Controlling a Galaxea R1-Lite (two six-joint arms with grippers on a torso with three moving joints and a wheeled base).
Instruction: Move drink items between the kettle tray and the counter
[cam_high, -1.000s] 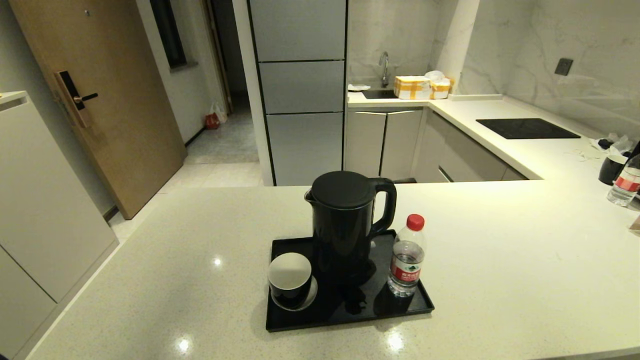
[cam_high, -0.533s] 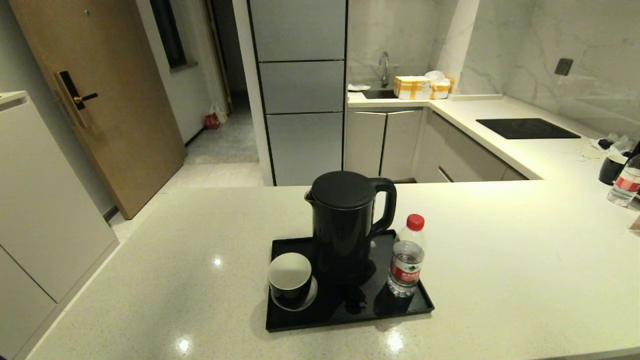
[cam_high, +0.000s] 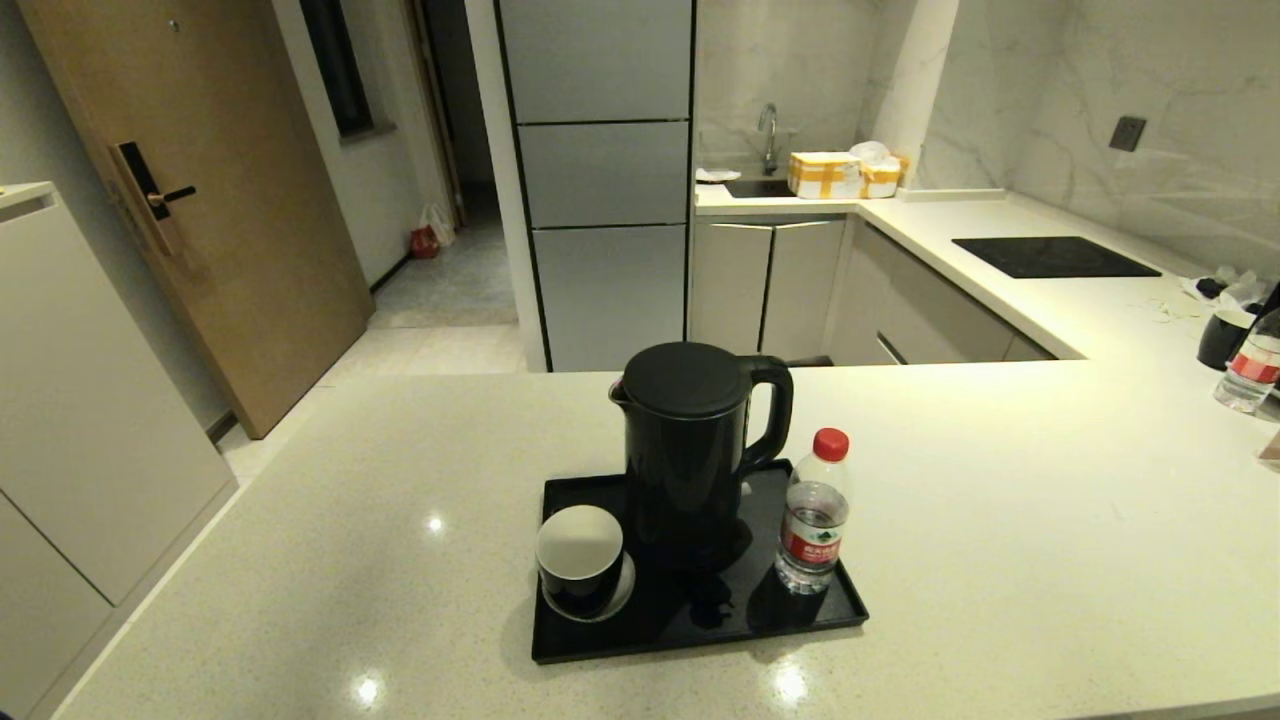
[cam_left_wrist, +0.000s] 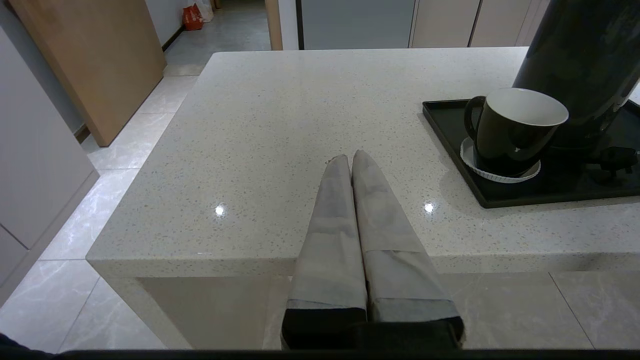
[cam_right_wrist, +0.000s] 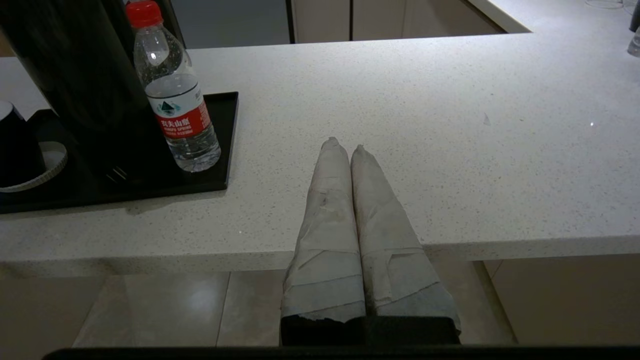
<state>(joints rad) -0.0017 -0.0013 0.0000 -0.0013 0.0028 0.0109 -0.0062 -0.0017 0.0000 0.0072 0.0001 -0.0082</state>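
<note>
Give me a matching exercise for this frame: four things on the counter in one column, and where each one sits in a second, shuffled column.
Things:
1. cup
2. water bottle
3. kettle
4. cooktop panel

Places:
A. middle of the kettle tray
B. set into the counter at far right
C. on a saucer at the tray's left end
D. upright at the tray's right end

Pairs: 1-C, 2-D, 3-A, 4-B
</note>
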